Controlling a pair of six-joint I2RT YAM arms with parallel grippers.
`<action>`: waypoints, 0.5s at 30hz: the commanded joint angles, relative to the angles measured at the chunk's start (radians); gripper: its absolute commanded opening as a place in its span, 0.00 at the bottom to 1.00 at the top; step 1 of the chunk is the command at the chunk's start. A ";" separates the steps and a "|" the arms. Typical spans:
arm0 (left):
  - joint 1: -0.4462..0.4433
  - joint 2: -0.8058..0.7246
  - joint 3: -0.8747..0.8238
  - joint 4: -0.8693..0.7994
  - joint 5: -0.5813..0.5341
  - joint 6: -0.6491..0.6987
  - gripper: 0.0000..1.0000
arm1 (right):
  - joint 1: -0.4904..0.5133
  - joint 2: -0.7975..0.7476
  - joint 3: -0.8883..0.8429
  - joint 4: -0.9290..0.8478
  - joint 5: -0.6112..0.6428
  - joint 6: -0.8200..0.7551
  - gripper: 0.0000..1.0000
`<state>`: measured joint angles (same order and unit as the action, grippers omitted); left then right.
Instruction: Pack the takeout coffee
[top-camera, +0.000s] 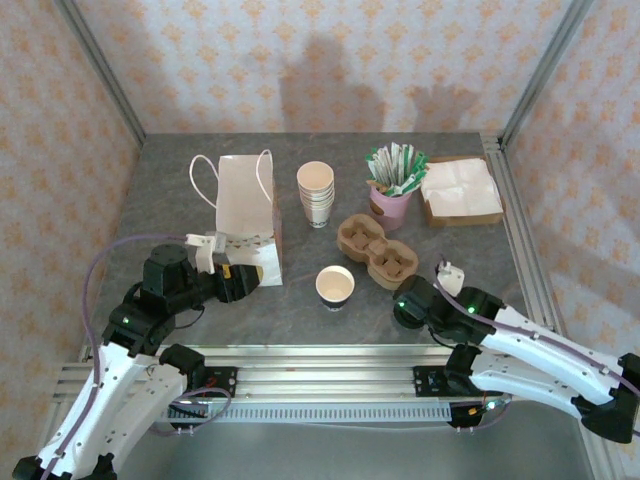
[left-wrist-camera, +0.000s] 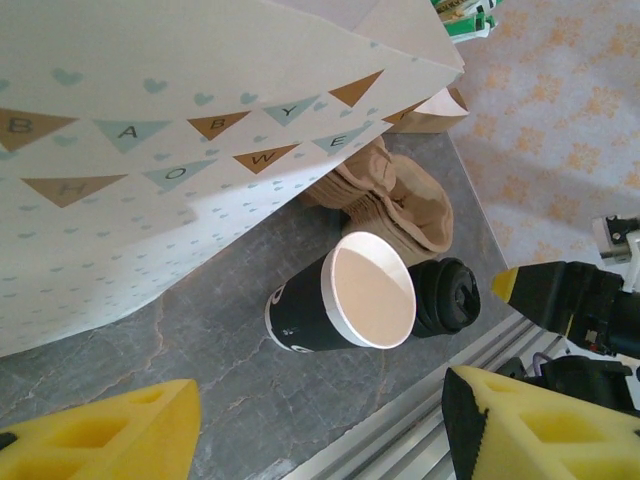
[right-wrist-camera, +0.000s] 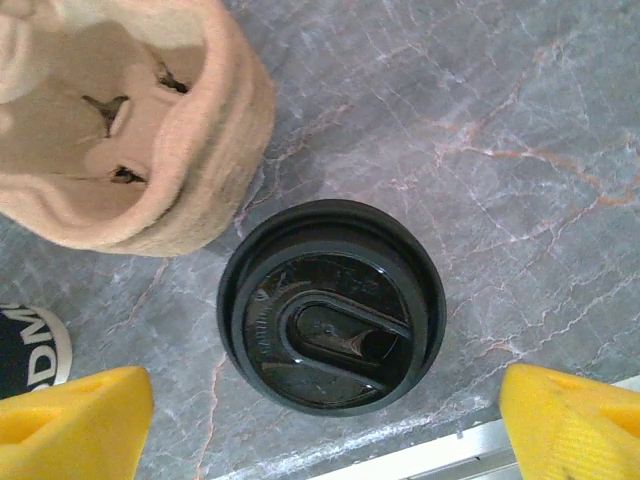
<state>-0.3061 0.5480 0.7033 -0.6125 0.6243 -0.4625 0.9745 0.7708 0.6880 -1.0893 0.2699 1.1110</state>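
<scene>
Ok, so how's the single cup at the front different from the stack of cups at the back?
The single cup has a dark outer wall under a white rim; the stack of cups is pale outside. The single cup stands alone near the front edge, while the stack of cups is several nested together, farther back beside the paper bag. Both stand upright, open and lidless.

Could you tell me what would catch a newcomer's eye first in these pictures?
A white bag with bunting print stands left of centre. At centre front sits a dark cup, open and lidless, beside a brown carrier. A black lid lies just ahead of the open right fingers.
</scene>
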 joint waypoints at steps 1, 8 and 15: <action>-0.005 0.003 -0.010 0.010 0.009 0.014 0.66 | -0.002 -0.032 -0.047 0.040 0.023 0.094 0.90; -0.005 0.001 -0.010 0.007 0.000 0.013 0.67 | -0.002 -0.089 -0.142 0.134 0.017 0.159 0.86; -0.007 0.010 -0.011 0.009 -0.005 0.013 0.68 | -0.002 -0.090 -0.176 0.181 0.022 0.168 0.84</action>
<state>-0.3061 0.5526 0.7029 -0.6125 0.6231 -0.4625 0.9745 0.6880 0.5316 -0.9421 0.2695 1.2522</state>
